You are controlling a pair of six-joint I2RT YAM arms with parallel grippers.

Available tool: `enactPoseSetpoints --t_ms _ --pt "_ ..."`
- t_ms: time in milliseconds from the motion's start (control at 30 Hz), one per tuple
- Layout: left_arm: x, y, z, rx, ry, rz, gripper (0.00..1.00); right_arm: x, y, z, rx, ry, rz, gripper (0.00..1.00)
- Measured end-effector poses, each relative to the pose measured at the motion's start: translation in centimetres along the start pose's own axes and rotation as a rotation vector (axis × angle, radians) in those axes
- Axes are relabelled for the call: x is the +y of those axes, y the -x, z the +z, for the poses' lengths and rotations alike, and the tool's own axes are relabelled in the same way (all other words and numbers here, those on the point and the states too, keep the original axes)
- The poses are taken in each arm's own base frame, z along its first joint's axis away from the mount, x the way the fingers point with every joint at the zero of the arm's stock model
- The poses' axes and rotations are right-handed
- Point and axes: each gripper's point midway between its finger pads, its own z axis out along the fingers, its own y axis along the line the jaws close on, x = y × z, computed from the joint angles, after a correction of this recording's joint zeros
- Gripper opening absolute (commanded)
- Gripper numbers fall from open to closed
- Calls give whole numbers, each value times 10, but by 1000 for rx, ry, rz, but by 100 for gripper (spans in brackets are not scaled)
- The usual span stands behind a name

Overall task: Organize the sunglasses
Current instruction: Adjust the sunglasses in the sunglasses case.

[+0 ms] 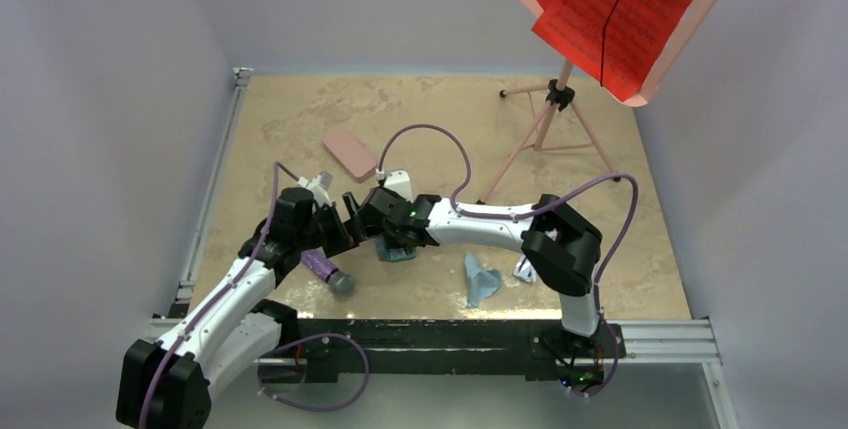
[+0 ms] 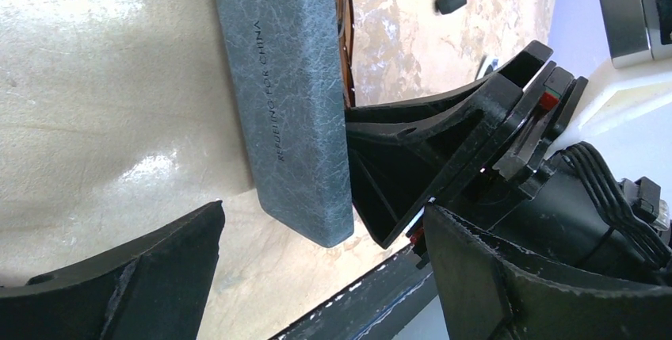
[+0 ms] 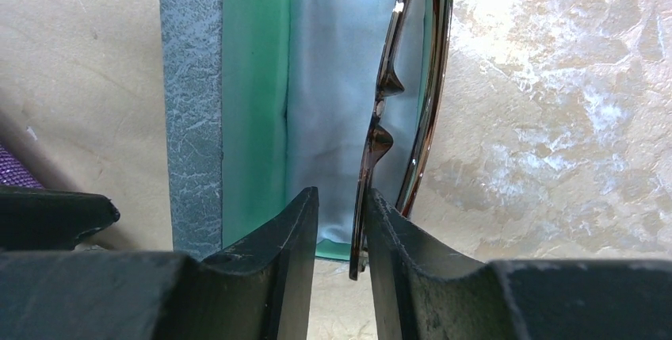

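The left jaws stand spread wide, holding nothing, at the near end of an oblong grey-blue textured case (image 2: 285,94) on the marbled beige tabletop (image 1: 300,109). A flat pink case (image 1: 350,152) lies shut farther back. The grey-blue case is open, with a light blue cloth (image 3: 333,78) on its green lining, and the large thin brown-framed sunglasses (image 3: 379,138) stand on edge at its right side. The right jaws are narrowly parted around the frame's end, gripping nothing. Rightward lie a loose second cloth (image 1: 482,279) and a small white object (image 1: 525,269), probably the chunky white pair. The first pair seems nearly stowed. Closing the case and the white pair remain.
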Motion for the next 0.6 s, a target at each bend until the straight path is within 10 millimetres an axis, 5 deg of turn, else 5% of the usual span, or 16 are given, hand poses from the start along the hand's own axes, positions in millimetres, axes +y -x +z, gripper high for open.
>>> enactPoseSetpoints --t_ms 600 --pt "-6 -4 -2 20 -32 0 100 8 4 -3 -57 95 0 33"
